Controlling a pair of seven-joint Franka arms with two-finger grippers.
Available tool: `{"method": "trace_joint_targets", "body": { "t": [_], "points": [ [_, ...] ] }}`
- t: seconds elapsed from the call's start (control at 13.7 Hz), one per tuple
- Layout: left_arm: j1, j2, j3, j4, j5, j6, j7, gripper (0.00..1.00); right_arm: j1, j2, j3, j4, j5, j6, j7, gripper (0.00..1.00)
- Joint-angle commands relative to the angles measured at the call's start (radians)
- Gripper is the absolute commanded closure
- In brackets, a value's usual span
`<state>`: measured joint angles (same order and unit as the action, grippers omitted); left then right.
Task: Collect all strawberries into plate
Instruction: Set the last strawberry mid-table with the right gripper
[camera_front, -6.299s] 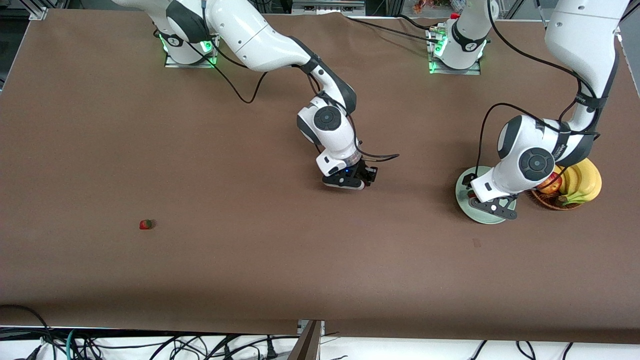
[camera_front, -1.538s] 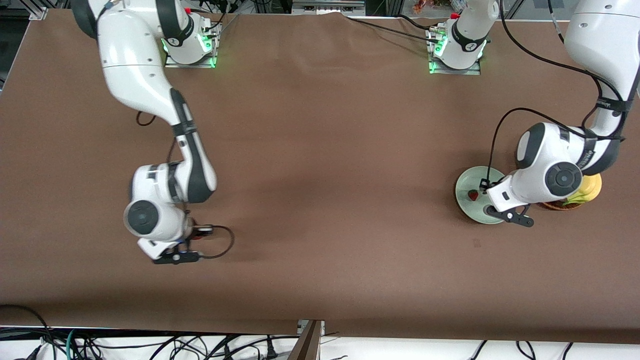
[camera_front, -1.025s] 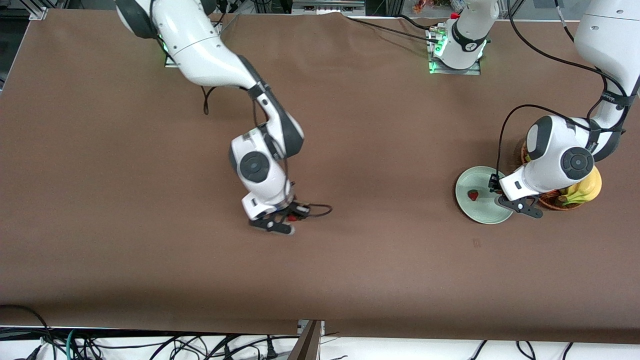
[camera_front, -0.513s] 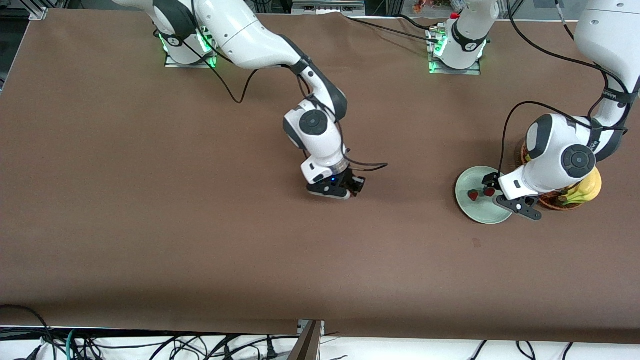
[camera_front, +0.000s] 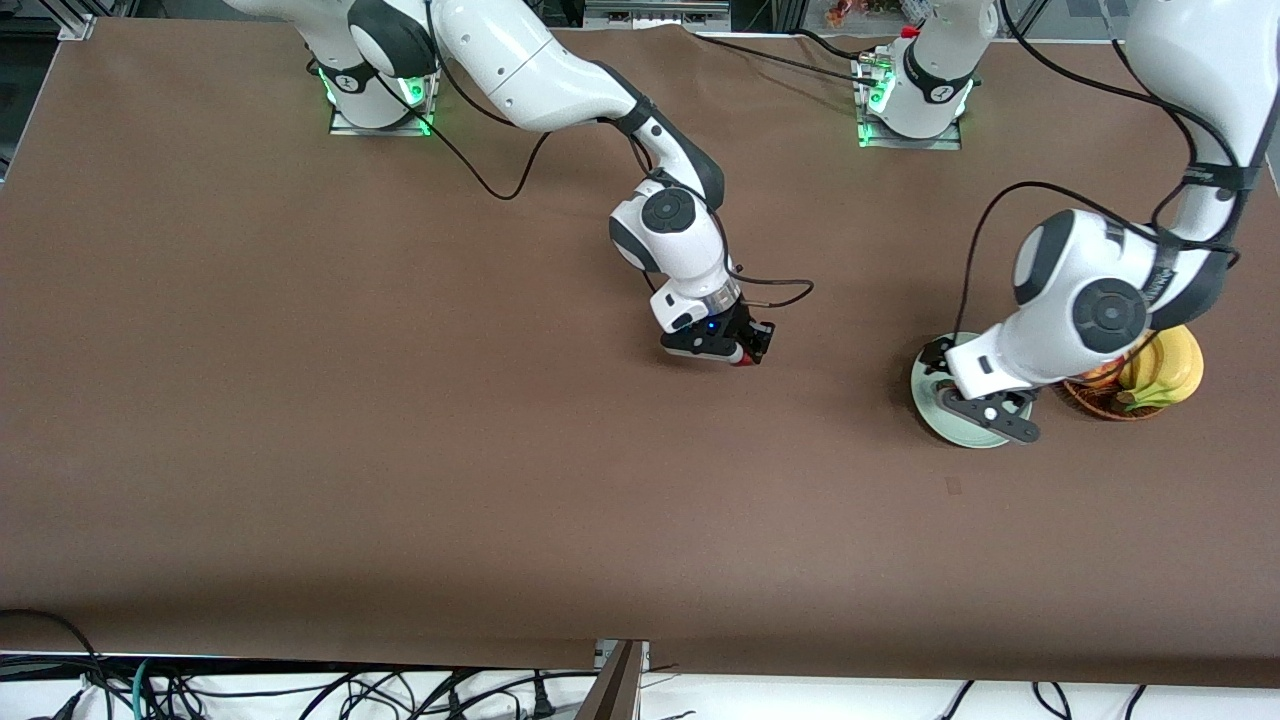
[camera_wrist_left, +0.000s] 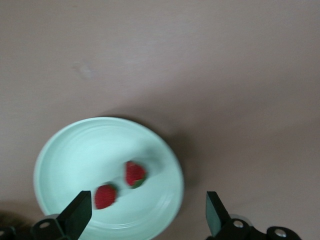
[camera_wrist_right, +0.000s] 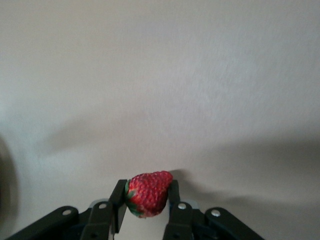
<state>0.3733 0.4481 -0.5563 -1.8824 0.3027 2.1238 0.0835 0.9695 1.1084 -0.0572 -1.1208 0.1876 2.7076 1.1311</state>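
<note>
The right gripper (camera_front: 742, 352), clamped on a strawberry (camera_wrist_right: 148, 193), is over mid-table; the plate (camera_front: 932, 424) lies toward three o'clock. The left gripper (camera_front: 985, 410) (fingers spread, empty) hangs over it, risking collision.

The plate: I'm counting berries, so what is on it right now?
Two strawberries lie on the plate, under the open left gripper. Its fingers cover a bit of the rim. The third strawberry is in the right gripper, over bare table.
</note>
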Motion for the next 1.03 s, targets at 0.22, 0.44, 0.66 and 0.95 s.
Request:
{"method": "trace_joint_targets", "body": {
  "t": [0.22, 0.44, 0.66, 0.95],
  "points": [
    [-0.059, 0.064, 0.001, 0.012, 0.007, 0.036, -0.088, 0.0, 0.015, 0.027, -0.006, 0.038, 0.003, 0.034, 0.01, 0.0],
    [-0.07, 0.064, 0.001, 0.012, 0.007, 0.038, -0.117, 0.0, -0.012, -0.015, -0.015, 0.038, 0.001, -0.001, -0.005, 0.0],
    [-0.118, 0.066, -0.001, 0.016, 0.006, 0.039, -0.21, 0.0, -0.093, -0.108, -0.012, 0.039, 0.0, -0.197, -0.13, 0.0],
    [-0.183, 0.116, 0.001, 0.039, 0.007, 0.132, -0.332, 0.0, -0.253, -0.232, -0.003, 0.039, 0.003, -0.477, -0.371, 0.0]
  ]
}}
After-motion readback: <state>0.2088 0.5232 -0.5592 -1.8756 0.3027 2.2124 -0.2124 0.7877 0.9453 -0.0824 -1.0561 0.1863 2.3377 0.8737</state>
